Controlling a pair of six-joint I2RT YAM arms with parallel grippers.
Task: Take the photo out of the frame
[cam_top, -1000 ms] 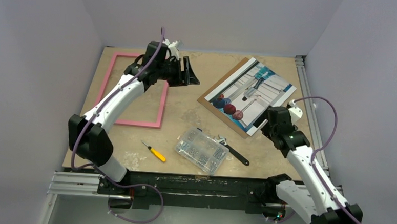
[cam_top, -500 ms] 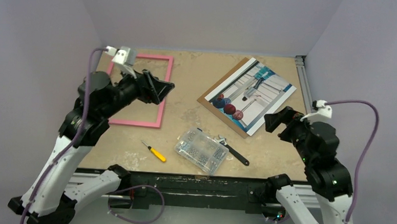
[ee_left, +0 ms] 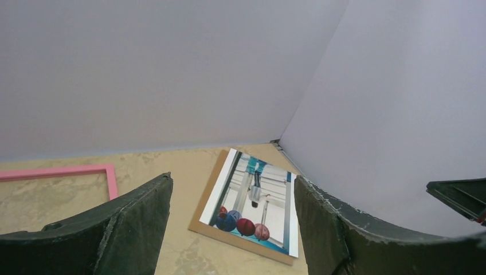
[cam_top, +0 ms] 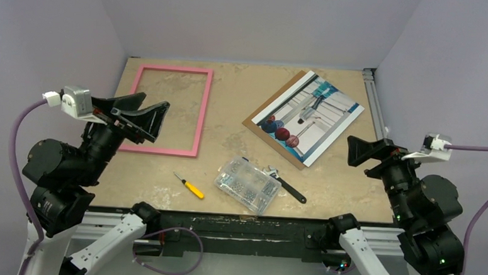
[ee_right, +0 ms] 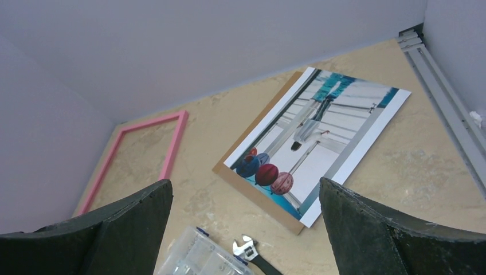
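OK, working outward from your near edge.

Left gripper (cam_top: 143, 110) is lifted well off the table (cam_top: 231, 99). Its jaws are spread wide with nothing between them. In the top view it sits over the near left part of the frame (cam_top: 203, 113). Its wrist view looks through the gap toward the far right corner.

Right gripper (cam_top: 359, 157) is likewise up in the air by the table's right edge. Jaws are wide apart and empty. In the top view it sits just to the right of the photo (cam_top: 312, 116).

Next row back on the table:
- Yellow-handled screwdriver (cam_top: 190, 186), left of centre.
- Clear screw box (cam_top: 248, 185), in the middle.
- Black-handled wrench (cam_top: 285, 184), just beside the box's right end, head toward the box.

All three lie flat, and neither arm touches them.

Further back on the left is the frame, pink and flat on the table, long side running near to far. You can see the table top through its opening.

Further back on the right is the photo, face up and turned at an angle, resting on the brown backing board (ee_right: 252, 192). The board pokes out along the photo's left and near edges. The corner with the red and blue balls points toward the table centre.

Photo and frame are well apart, with bare table between them. The photo's far right corner reaches near the metal rail (cam_top: 375, 97) along the table's right side.
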